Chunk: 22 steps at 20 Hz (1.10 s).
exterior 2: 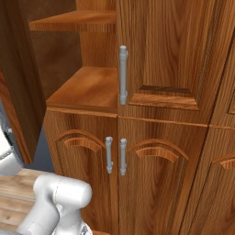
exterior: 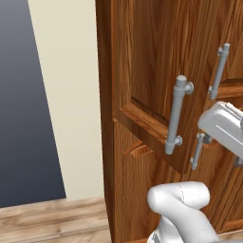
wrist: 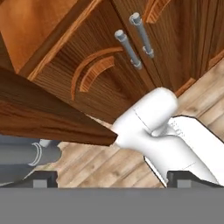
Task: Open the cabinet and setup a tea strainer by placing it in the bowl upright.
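The tall reddish-brown wooden cabinet (exterior 2: 156, 92) has its upper left door (exterior: 152, 85) swung open. The right base view looks into the opened compartment: two bare wooden shelves (exterior 2: 85, 89), one above the other, and beside them the closed upper door with a thick grey bar handle (exterior 2: 123, 74). The left base view shows instead the front face of the open door, with its own grey bar handle (exterior: 176, 115).

In the hand view the two-finger gripper (wrist: 111, 179) stands wide apart, with nothing between its dark fingertips (wrist: 43, 178). The lower edge of the open door crosses just above the gripper, and that door's grey handle lies close to the left fingertip. The lower arched doors (wrist: 100, 70) with slim handles are farther off.
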Tool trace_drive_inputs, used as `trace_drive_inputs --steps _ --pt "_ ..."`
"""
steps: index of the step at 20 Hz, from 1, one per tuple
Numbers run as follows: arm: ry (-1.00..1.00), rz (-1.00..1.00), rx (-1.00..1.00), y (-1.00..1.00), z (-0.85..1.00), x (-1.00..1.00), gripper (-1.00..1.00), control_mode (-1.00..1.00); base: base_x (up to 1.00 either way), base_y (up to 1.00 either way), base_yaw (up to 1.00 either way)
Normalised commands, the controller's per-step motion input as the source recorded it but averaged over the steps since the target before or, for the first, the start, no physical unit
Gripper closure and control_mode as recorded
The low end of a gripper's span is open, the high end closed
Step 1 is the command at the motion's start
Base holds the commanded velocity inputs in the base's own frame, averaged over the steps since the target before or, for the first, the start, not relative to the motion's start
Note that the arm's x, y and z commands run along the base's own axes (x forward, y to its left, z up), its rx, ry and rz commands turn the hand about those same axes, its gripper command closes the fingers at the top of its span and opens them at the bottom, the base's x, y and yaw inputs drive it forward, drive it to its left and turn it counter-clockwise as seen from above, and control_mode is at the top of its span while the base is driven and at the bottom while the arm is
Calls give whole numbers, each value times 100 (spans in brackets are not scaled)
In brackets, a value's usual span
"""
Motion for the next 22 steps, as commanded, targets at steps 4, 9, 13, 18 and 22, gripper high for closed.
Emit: trace_drive_inputs --steps 4,9,13,18,22 --pt "7 14 29 -33 -1 0 -100 -100 0 0 0" --pt "7 15 29 -21 -12 1 -100 -100 0 0 0" --pt "11 12 32 -26 -14 23 -100 -100 0 0 0" --pt "2 12 33 -13 -2 47 -100 -100 0 0 0" --pt "0 12 33 0 0 54 -100 -100 0 0 0"
